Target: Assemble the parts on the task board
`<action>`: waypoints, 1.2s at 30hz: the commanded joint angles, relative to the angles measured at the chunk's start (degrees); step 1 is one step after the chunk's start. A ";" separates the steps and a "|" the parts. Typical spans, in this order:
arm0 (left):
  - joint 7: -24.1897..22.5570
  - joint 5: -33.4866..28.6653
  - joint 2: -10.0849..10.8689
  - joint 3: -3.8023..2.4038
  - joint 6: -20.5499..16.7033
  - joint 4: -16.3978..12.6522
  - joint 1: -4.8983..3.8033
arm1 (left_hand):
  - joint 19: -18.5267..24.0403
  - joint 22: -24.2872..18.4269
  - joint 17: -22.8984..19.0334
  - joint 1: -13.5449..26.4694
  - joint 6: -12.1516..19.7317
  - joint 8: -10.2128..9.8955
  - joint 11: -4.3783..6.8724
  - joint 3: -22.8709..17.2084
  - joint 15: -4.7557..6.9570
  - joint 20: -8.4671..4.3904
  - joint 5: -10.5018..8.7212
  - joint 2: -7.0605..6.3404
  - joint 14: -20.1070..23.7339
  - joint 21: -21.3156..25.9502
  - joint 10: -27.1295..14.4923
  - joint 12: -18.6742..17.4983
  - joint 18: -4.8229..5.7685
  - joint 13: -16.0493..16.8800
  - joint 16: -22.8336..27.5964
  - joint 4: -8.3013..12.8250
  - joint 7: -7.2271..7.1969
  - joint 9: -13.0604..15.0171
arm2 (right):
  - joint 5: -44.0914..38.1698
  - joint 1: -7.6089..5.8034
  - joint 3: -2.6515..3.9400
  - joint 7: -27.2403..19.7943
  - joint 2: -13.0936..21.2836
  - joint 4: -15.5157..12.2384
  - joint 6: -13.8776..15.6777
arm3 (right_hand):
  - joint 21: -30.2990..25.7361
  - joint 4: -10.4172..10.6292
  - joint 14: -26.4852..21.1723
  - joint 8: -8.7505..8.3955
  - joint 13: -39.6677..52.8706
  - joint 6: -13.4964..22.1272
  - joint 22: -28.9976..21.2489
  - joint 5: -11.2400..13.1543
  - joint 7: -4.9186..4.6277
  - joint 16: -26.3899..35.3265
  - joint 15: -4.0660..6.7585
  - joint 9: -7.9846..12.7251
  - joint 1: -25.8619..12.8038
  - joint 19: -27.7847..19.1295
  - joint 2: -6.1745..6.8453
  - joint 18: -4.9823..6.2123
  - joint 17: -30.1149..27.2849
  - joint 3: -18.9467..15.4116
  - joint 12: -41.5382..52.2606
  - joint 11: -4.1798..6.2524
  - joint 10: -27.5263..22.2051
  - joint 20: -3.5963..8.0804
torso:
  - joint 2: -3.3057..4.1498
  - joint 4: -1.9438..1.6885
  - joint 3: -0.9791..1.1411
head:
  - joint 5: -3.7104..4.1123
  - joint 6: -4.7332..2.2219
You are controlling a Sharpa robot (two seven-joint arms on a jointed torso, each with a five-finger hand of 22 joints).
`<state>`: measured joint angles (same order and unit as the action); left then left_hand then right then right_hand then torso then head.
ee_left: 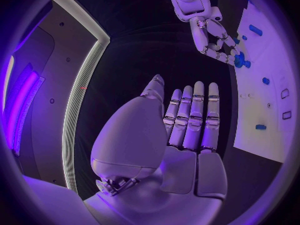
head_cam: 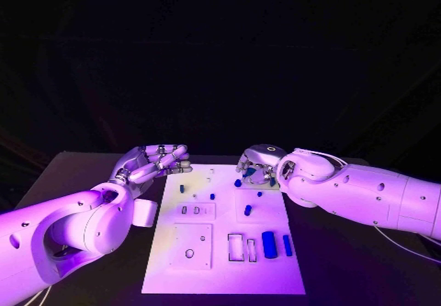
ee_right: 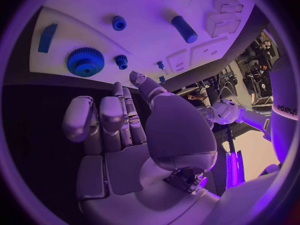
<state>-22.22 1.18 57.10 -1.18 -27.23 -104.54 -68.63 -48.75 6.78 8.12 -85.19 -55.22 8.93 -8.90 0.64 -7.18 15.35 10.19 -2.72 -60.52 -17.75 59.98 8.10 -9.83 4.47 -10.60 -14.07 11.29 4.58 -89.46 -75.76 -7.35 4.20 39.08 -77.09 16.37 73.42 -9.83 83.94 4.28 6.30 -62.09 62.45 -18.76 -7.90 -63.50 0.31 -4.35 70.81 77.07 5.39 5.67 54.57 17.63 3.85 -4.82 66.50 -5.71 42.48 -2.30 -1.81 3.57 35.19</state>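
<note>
The white task board (head_cam: 220, 274) lies in the middle of the table. A long blue cylinder (head_cam: 268, 244) and a thin blue bar (head_cam: 287, 245) lie near its right edge, and a short blue peg (head_cam: 248, 210) stands mid-board. At the far edge sit a large blue gear (ee_right: 85, 61) and a small blue gear (ee_right: 121, 61). My right hand (head_cam: 260, 167) hovers over that far edge with its fingertips (ee_right: 119, 87) close to the small gear, holding nothing. My left hand (head_cam: 156, 162) is raised beside the board's far left corner, its fingers (ee_left: 195, 115) partly open and empty.
The board has raised square blocks with holes (head_cam: 191, 245) and narrow slots (head_cam: 235, 247) in its near half. Small blue pieces (head_cam: 182, 188) stand near its far left. Black table surface (head_cam: 83, 172) surrounds the board, and a thin cable (head_cam: 404, 245) runs at the right.
</note>
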 commanded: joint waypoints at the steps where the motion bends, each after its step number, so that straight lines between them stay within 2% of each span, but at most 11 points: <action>1: -0.16 0.45 0.13 -0.10 1.33 -0.42 -0.35 | -0.51 0.01 0.08 -0.57 0.09 -0.25 -0.26 0.31 0.06 0.12 -0.22 0.01 0.34 -0.40 -0.20 -0.46 -0.79 -0.09 0.28 -0.06 0.51 -0.08 | -4.50 0.00 0.02 2.11 -0.60 0.44 -2.99 | 2.01 0.66 2.08 -0.30 0.14 0.44 2.90 -0.22 -0.19 -2.81 -0.27 -0.11 0.23 0.79 0.67 -1.05 2.74 0.26 -0.02 0.08 -0.62 -0.11 | 0.70 -0.23 -0.17 | 0.12 -0.05; 7: -0.15 0.32 0.38 -0.11 1.41 -0.76 -0.64 | -0.62 0.00 0.11 -0.54 0.18 -0.38 -0.34 0.42 -0.01 0.08 -0.22 0.00 0.47 -0.46 -0.30 -0.63 -0.78 -0.12 0.45 -0.09 0.60 -0.10 | -5.25 0.05 0.01 2.31 -1.55 1.04 -3.75 | 3.89 1.02 2.02 -0.27 0.27 0.40 5.74 -0.30 -0.14 -5.25 -0.29 -0.16 0.51 1.61 0.81 -1.46 5.14 0.80 0.00 -0.01 -0.72 -0.27 | 0.95 -0.46 -0.30 | 0.31 -0.21; 11: -0.12 0.25 0.49 -0.12 1.45 -0.93 -0.75 | -0.65 0.00 0.11 -0.53 0.22 -0.42 -0.37 0.44 -0.03 0.07 -0.22 0.00 0.52 -0.47 -0.34 -0.69 -0.77 -0.13 0.50 -0.10 0.64 -0.11 | -5.67 0.07 0.01 2.54 -2.04 1.73 -4.39 | 4.64 1.27 2.01 -0.27 0.35 0.40 6.88 -0.30 -0.12 -6.29 -0.32 -0.18 0.55 1.92 0.89 -1.61 6.11 1.08 0.02 -0.01 -0.68 -0.32 | 1.06 -0.60 -0.32 | 0.37 -0.14; 16: -0.05 0.22 0.63 -0.12 1.51 -1.05 -0.86 | -0.67 -0.01 0.13 -0.52 0.27 -0.49 -0.41 0.49 -0.07 0.06 -0.22 0.00 0.58 -0.49 -0.40 -0.78 -0.76 -0.14 0.58 -0.11 0.69 -0.12 | -6.08 0.09 0.00 2.62 -2.37 2.37 -5.16 | 5.26 1.46 2.01 -0.23 0.40 0.30 7.85 -0.30 -0.11 -7.06 -0.35 -0.21 0.57 2.24 0.94 -1.76 6.86 1.27 0.03 -0.01 -0.67 -0.35 | 1.16 -0.51 -0.28 | 0.27 -0.05; 21: 0.01 0.20 0.69 -0.12 1.53 -1.11 -0.96 | -0.67 -0.01 0.13 -0.52 0.27 -0.49 -0.41 0.49 -0.07 0.06 -0.22 0.00 0.58 -0.49 -0.40 -0.78 -0.76 -0.14 0.58 -0.11 0.69 -0.12 | -6.21 0.19 -0.02 2.53 -2.73 2.78 -5.68 | 6.07 1.64 2.13 -0.18 0.47 0.14 9.17 -0.35 -0.08 -8.12 -0.34 -0.25 0.67 2.78 0.85 -1.98 8.03 1.57 0.11 0.02 -0.45 -0.38 | 1.23 -0.59 -0.31 | 0.32 -0.03; 25: 0.08 0.18 0.77 -0.12 1.57 -1.12 -1.03 | -0.68 -0.01 0.13 -0.51 0.30 -0.53 -0.45 0.52 -0.09 0.05 -0.22 0.01 0.61 -0.49 -0.44 -0.84 -0.76 -0.15 0.63 -0.13 0.73 -0.13 | -6.29 0.27 -0.03 2.49 -2.90 3.09 -6.13 | 6.32 1.83 2.08 -0.07 0.52 -0.15 9.52 -0.33 -0.07 -8.48 -0.34 -0.32 0.72 2.81 0.77 -2.01 8.25 1.86 0.12 0.03 -0.32 -0.39 | 1.28 -0.65 -0.25 | 0.25 0.18; 29: 0.13 0.12 0.86 -0.12 1.60 -1.11 -1.09 | -0.69 -0.02 0.15 -0.48 0.33 -0.56 -0.48 0.53 -0.11 0.04 -0.22 0.05 0.64 -0.50 -0.47 -0.89 -0.75 -0.16 0.67 -0.16 0.77 -0.14 | -6.32 0.32 -0.03 2.42 -2.97 3.34 -6.42 | 6.89 2.06 2.14 0.18 0.62 -0.78 10.45 -0.33 -0.09 -9.26 -0.32 -0.46 0.82 3.17 0.55 -2.16 9.07 2.24 0.26 0.09 0.12 -0.40 | 1.28 -0.65 -0.35 | 0.29 0.25; 32: 0.17 0.09 0.92 -0.12 1.64 -1.09 -1.14 | -0.69 -0.02 0.15 -0.48 0.33 -0.56 -0.48 0.53 -0.11 0.04 -0.22 0.05 0.64 -0.50 -0.47 -0.89 -0.75 -0.16 0.67 -0.16 0.77 -0.14 | -6.27 0.35 -0.03 2.31 -2.95 3.16 -6.54 | 7.57 2.27 2.25 0.51 0.74 -1.58 11.56 -0.25 -0.10 -10.06 -0.27 -0.65 0.96 3.66 0.28 -2.35 9.92 2.67 0.44 0.19 0.78 -0.36 | 1.33 -0.66 -0.31 | 0.31 0.19; 35: 0.20 0.08 0.98 -0.12 1.67 -1.09 -1.17 | -0.69 -0.02 0.15 -0.48 0.33 -0.56 -0.48 0.53 -0.11 0.04 -0.22 0.05 0.64 -0.50 -0.47 -0.89 -0.75 -0.16 0.67 -0.16 0.77 -0.14 | -6.23 0.38 -0.03 2.17 -3.02 2.85 -6.64 | 7.98 2.51 2.27 0.84 0.83 -2.49 12.23 0.54 0.05 -10.65 -0.17 -0.87 1.23 3.88 -0.13 -2.44 10.46 3.28 0.55 0.34 1.46 -0.31 | 1.36 -0.63 -0.35 | 0.32 0.18; 36: 0.21 0.08 0.98 -0.12 1.67 -1.08 -1.18 | -0.70 -0.03 0.16 -0.46 0.35 -0.60 -0.50 0.55 -0.13 0.04 -0.21 0.09 0.65 -0.51 -0.50 -0.94 -0.75 -0.16 0.70 -0.19 0.80 -0.14 | -6.22 0.39 -0.03 2.14 -3.04 2.79 -6.64 | 8.20 2.61 2.30 0.93 0.85 -2.79 12.58 1.45 0.16 -10.96 -0.10 -0.95 1.36 4.01 -0.30 -2.50 10.78 3.60 0.58 0.41 1.75 -0.27 | 1.37 -0.62 -0.33 | 0.33 0.21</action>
<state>-21.85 1.20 58.12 -1.24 -26.71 -105.46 -69.70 -49.15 6.77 8.21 -85.18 -54.77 8.72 -9.10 0.79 -7.39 15.35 10.19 -2.72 -60.31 -17.97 59.78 7.50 -9.82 4.37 -10.14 -14.23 11.68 4.53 -94.72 -75.42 -7.38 6.37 36.15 -74.12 11.04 81.49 -7.18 83.92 4.84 7.07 -64.58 74.86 -17.67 -7.71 -74.27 0.32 -5.27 71.87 80.76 5.23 3.94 65.24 21.06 4.22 -4.41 68.00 -5.90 43.81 -2.94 -2.13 3.88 35.40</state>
